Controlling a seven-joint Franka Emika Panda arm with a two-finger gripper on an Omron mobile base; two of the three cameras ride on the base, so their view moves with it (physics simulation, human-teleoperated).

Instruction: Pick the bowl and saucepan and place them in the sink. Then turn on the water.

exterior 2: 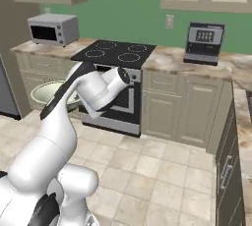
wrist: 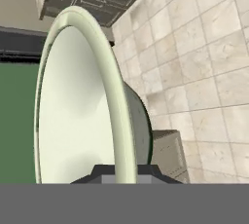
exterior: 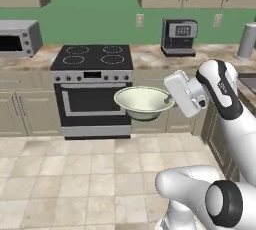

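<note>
The wide, glossy, pale greenish-white bowl (exterior: 144,102) hangs mouth-up in mid-air before the black oven (exterior: 92,91), the gripper (exterior: 171,97) fingers pinching its rim; no writing can be read

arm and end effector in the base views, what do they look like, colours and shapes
The arm is glossy white with rounded, tube-like segments and dark grey to black bands and round caps at the joints. Its base is a bulbous white body. The hand is a boxy white block, and the end effector ends in small dark finger tips. No cables are visible.
</note>
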